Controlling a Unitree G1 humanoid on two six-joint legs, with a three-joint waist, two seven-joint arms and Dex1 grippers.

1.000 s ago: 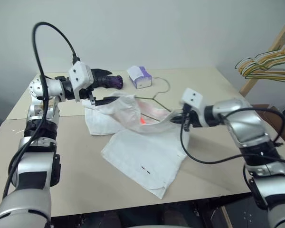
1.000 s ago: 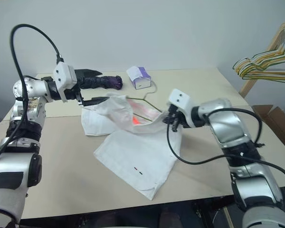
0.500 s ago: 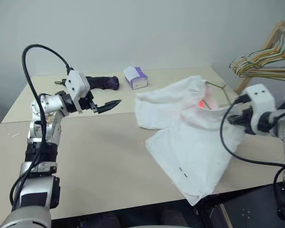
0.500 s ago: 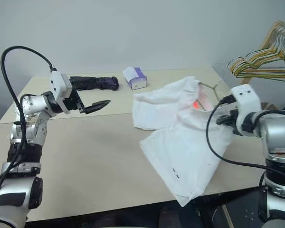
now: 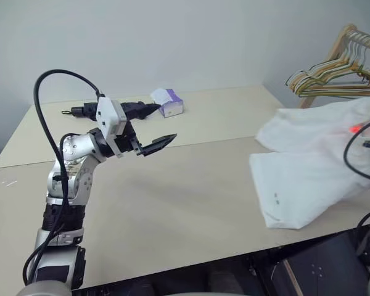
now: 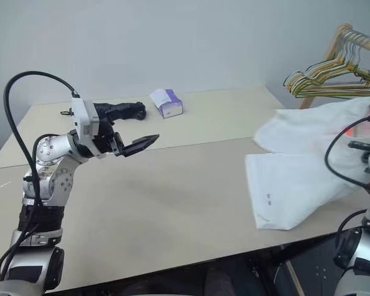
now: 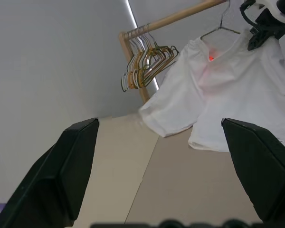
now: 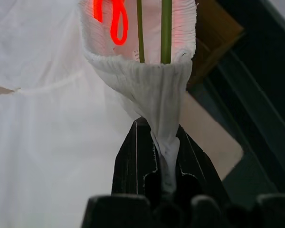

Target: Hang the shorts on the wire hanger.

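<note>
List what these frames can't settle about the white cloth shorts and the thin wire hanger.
- Thin olive wire hanger: right wrist view shows two wire runs inside the waistband; the lower part is under cloth.
- White cloth shorts: right side cut by the head views' edge.
- Right gripper: pinches the waistband; hanger contact hidden.

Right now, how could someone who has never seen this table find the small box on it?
Start at the beige table and look to its far edge by the wall. The small box lies there, beside a dark folded umbrella. It alone is white and purple.
</note>
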